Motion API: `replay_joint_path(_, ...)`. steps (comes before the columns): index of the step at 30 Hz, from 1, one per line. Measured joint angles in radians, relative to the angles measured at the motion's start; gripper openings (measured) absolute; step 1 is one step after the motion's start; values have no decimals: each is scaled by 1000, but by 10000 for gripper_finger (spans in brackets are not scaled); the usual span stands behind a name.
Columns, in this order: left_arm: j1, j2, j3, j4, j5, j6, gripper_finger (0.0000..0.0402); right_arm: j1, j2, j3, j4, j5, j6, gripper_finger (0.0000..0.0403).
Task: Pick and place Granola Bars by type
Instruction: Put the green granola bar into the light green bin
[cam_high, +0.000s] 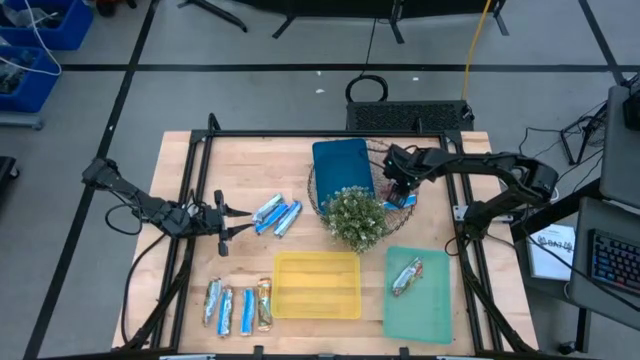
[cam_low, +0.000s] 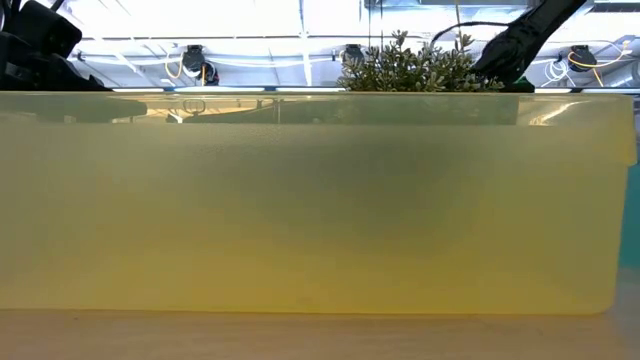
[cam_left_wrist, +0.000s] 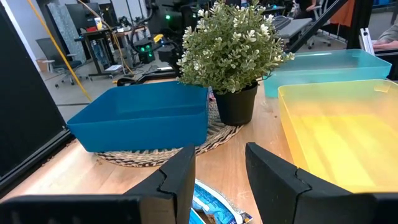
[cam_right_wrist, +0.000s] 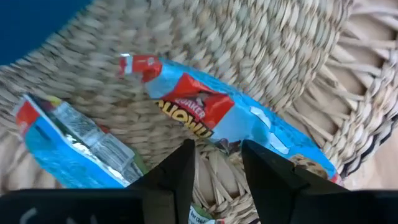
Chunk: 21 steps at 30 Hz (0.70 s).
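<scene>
Right claw (cam_right_wrist: 214, 163) apart, low inside wicker basket (cam_right_wrist: 292, 56), rim close; red-blue bar (cam_right_wrist: 224, 121) just ahead. Left claw (cam_left_wrist: 219, 171) apart over tabletop (cam_high: 300, 300); yellow tray (cam_high: 317, 285) holds nothing visible, green tray (cam_high: 425, 305) one bar (cam_high: 407, 276).

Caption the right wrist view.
Right tool open above a red-and-blue granola bar on the woven basket.

Our left arm reaches in from the table's left edge, elbow bent, forearm lying low and pointing toward the centre. Our left gripper (cam_high: 240, 222) hovers with its fingers (cam_left_wrist: 180, 180) parted, nothing between them. Our right arm folds back from the right side, and our right gripper (cam_high: 399, 190) points downward, its fingers (cam_right_wrist: 177, 171) spread.
</scene>
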Motion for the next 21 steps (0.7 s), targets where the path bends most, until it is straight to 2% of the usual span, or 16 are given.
replay_joint_path(6, 0, 0, 0, 0, 0, 0, 145, 0, 0, -26, 9, 52, 0, 125)
replay_joint_path(14, 0, 0, 0, 0, 0, 0, 145, 0, 0, -26, 17, 52, -16, 120)
replay_joint_path(17, 0, 0, 0, 0, 0, 0, 145, 0, 0, -26, 18, 52, -17, 95)
replay_joint_path(21, 0, 0, 0, 0, 0, 0, 145, 0, 0, -26, 18, 54, -34, 27)
